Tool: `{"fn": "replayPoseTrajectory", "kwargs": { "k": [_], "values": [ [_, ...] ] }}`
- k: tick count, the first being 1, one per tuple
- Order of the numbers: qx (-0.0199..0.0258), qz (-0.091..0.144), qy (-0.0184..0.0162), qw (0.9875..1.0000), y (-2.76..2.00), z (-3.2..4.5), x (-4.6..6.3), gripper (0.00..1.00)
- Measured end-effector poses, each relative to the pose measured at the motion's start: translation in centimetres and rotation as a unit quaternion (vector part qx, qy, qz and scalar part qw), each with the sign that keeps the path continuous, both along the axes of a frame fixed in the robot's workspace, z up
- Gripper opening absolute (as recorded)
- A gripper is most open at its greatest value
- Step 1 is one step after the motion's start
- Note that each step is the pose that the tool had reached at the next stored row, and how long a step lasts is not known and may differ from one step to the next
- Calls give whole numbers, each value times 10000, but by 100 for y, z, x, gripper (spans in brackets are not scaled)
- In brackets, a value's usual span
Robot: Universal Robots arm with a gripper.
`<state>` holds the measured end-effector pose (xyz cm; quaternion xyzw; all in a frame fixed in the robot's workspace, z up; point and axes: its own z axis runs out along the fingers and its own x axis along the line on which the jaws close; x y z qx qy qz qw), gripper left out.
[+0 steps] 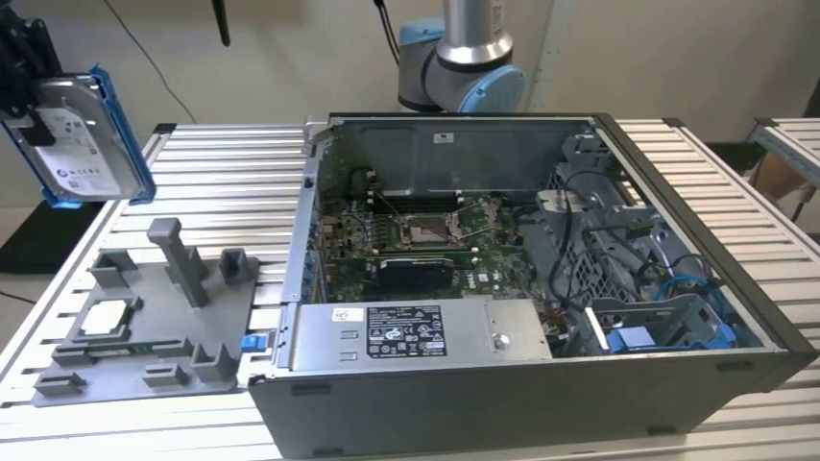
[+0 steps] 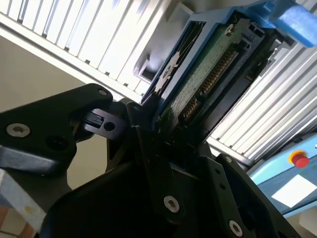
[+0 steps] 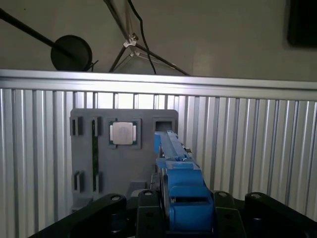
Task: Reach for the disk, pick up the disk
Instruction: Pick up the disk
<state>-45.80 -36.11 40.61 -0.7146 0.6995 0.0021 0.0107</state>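
Observation:
The disk (image 1: 80, 144), a silver hard drive with a white label in a blue plastic frame, hangs upright in the air above the table's far corner at the exterior view's left. My black gripper (image 1: 26, 91) is shut on its upper end. In the second wrist view the disk (image 2: 203, 74) is seen edge-on, its green circuit board and connector showing, clamped in the gripper (image 2: 171, 133). In the first wrist view the blue frame (image 3: 181, 178) stands between the black fingers (image 3: 146, 210), above the grey fixture.
A grey fixture plate (image 1: 141, 331) with upright posts and a small square chip (image 1: 109, 315) lies on the slatted metal table (image 1: 218, 182) below the disk. An open computer case (image 1: 513, 279) stands at the exterior view's right. The arm's base (image 1: 462, 67) stands behind the case.

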Motion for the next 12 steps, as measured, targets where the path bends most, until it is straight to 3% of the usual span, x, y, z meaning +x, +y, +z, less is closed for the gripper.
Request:
{"fn": "replayPoseTrajectory", "kwargs": {
  "k": [7, 10, 12],
  "values": [
    [-6, 0, -18, 10000, 0, 155, -8, 0],
    [-7, 0, -51, 10000, 0, 179, -8, 0],
    [-6, 0, -75, 10000, 0, 250, -8, 0]
  ]
}}
